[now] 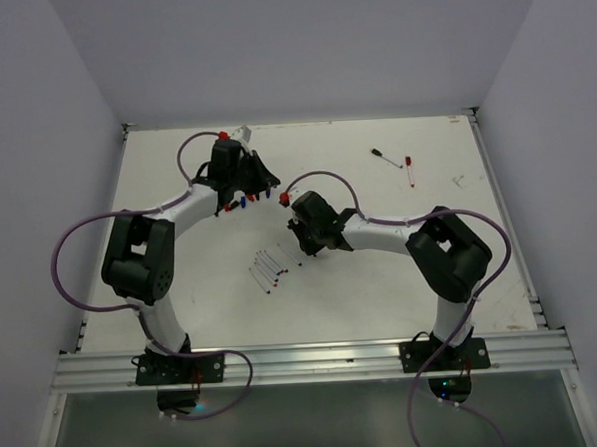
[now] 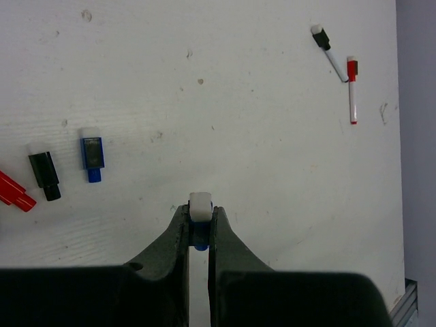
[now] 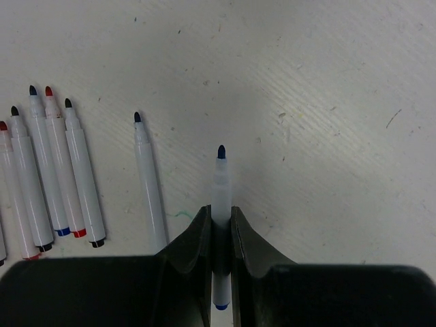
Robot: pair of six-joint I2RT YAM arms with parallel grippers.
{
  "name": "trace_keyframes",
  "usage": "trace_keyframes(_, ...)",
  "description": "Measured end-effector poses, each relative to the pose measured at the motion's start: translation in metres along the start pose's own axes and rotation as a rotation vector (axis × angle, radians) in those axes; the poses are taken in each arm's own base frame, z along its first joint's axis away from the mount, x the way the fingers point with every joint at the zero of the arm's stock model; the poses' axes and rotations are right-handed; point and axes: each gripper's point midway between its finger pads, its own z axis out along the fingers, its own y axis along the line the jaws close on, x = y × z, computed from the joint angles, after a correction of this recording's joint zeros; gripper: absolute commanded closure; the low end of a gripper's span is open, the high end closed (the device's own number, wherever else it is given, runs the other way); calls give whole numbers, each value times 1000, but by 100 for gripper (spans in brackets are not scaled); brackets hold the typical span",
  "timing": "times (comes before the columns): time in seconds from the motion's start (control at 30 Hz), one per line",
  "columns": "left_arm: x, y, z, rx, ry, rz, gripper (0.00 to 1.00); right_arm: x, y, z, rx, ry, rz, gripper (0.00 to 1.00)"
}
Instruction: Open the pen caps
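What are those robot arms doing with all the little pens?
They are taking caps off pens. The left gripper pinches a blue cap, and the right gripper holds a blue pen with its tip bare. Other uncapped pens lie in a row, loose caps lie nearby, and two pens farther away have their caps on.
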Motion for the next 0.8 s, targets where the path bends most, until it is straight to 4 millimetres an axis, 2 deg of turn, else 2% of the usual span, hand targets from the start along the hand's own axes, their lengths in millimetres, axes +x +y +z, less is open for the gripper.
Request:
trace_keyframes(0.17, 10, -1, 7, -7, 31, 23, 100, 3, 6, 5, -34, 7, 5, 78)
trace_keyframes(0.2, 10, -2, 7, -10, 32, 27, 100, 2, 8, 5, -41, 7, 7, 72)
trace_keyframes(0.4, 6, -4, 15, -62, 38, 77, 100, -2, 11, 7, -57, -10, 18, 62)
trace_keyframes(0.6, 16, -12, 27, -95, 72, 134, 100, -2, 13, 6, -64, -11, 28, 60)
trace_keyframes(0.73, 23, -6, 36, -126, 103, 157, 100, -7, 9, -1, -48, -27, 50, 58)
trace_keyframes(0.8, 25, 0, 40, -147, 116, 158, 100, -18, 1, -11, -42, -54, 86, 58)
